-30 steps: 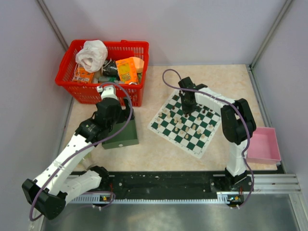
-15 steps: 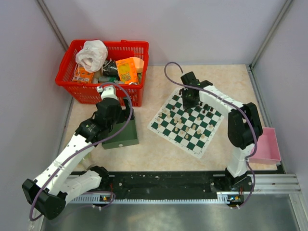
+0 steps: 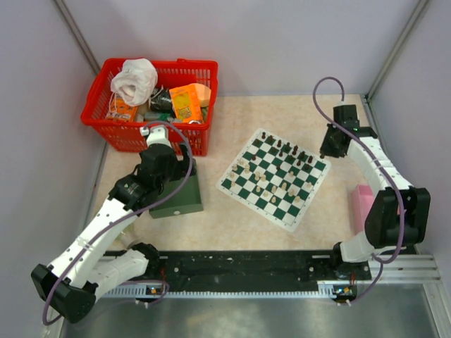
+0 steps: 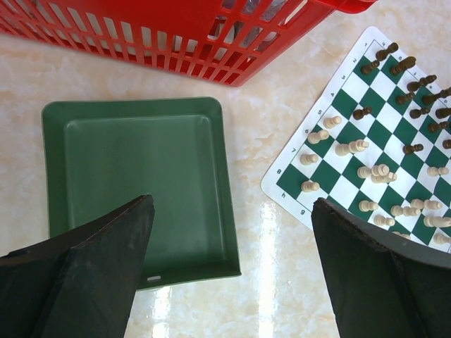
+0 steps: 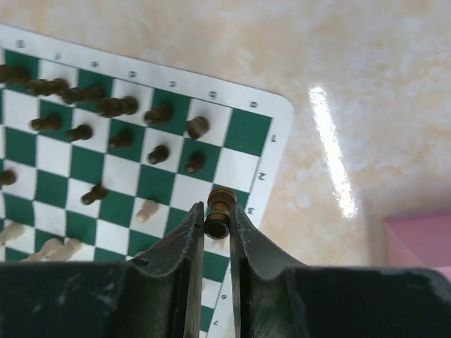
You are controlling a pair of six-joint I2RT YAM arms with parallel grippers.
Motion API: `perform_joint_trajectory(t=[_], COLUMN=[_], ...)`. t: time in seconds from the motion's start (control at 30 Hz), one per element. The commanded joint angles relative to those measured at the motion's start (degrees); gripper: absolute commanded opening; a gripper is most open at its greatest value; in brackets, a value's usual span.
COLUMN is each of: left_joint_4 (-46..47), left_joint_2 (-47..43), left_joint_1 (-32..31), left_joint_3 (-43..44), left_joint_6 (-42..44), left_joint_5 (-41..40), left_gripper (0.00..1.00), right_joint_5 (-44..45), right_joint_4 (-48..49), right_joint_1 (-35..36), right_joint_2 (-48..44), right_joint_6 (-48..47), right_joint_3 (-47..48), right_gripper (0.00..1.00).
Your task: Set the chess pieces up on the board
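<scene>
The right gripper [image 5: 217,215] has swung right, off the board [image 5: 250,134], pinching a dark chess piece [image 5: 220,201].

Table top, beige marbled: four items lying directly on it.

Table [image 3: 232,225]: pale stone pattern, with glare streaks toward the right edge. Red basket [image 3: 120,137] sits in the far left corner, filled. Green tray [image 4: 141,176] lies flat near the left edge, just nearward of the basket with a narrow strip of bare surface between them. Board [image 5: 276,151], a thin checked mat, lies flat about mid-table, a little right of centre. It is turned so its corners point at the table edges, and it is apart from the tray. Pink tray [image 3: 362,204] is at the right edge toward the near right corner, partly hidden and well apart from the board. Black rail [image 3: 239,267] runs along the near edge.
</scene>
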Motion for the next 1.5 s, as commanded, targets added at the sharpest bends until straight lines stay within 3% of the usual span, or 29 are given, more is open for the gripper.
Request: perform_joint_trajectory(t=[0.0, 0.63, 1.47], left_joint_4=[1.83, 1.57, 1.57], left_joint_2=[-1.06, -0.89, -0.19], left_joint_1=[0.33, 0.25, 0.33], left_joint_3=[0.02, 0.02, -0.16], left_joint_6=[-0.20, 0.33, 0.07], left_joint_5=[0.80, -0.34, -0.07], left_gripper=[0.99, 0.99, 0.99], right_joint_5=[0.57, 3.39, 0.48], right_joint_4=[3.99, 14.64, 15.96], right_joint_1=[-4.39, -5.45, -5.45], right_joint_2=[-0.83, 12.70, 13.68], right_joint_6=[1.62, 0.65, 0.21], right_joint_3=[-4.09, -4.36, -6.47], right_gripper=[0.13, 0.12, 0.15])
